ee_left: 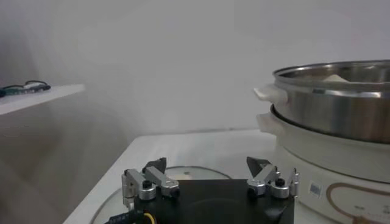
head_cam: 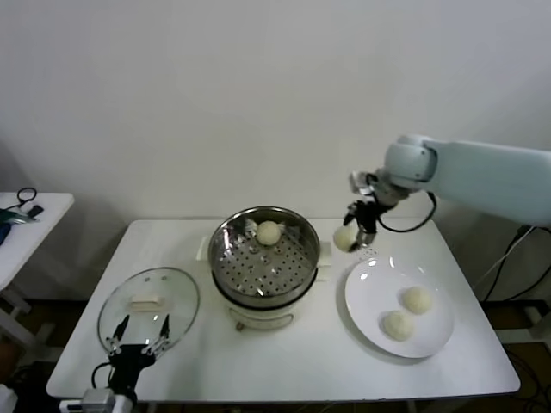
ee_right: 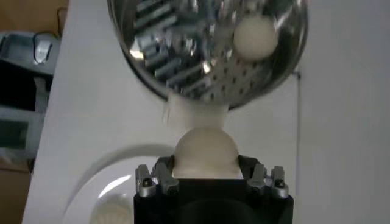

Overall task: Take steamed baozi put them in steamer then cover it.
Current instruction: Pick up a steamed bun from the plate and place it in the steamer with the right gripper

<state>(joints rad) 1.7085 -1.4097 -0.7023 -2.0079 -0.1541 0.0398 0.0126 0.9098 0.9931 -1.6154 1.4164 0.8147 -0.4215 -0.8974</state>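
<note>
**Cream-white bun held in the air between plate and steamer**

Cream-white dough fills the right gripper (head_cam: 349, 238): its fingers are clamped on either side of one baozi (ee_right: 205, 151), which hangs above the table in the gap between the white plate (head_cam: 370, 280) and the steamer (head_cam: 265, 258), nearer the plate's far edge. The right arm reaches in from the right side, bent down at the wrist.

Just to the robot's left of that bun stands the steamer, a shiny steel basket with a perforated floor on a cream pot base. One bun (head_cam: 269, 231) already lies inside, against the far wall. The basket's raised rim stands between the held bun and the perforated floor.

On the plate lie two more buns (head_cam: 417, 298), close together toward the near right part.

At the table's near left corner the cover (head_cam: 148, 307) lies flat, glass with a metal rim and a pale bar handle on top. The left gripper (head_cam: 138, 340) hangs above the cover's near edge, its fingers (ee_left: 150, 182) spread wide and holding nothing.

Everything stands on a white table (head_cam: 284, 361) against a plain white wall. A second white table (head_cam: 34, 215) stands off to the left with dark cables on it.
</note>
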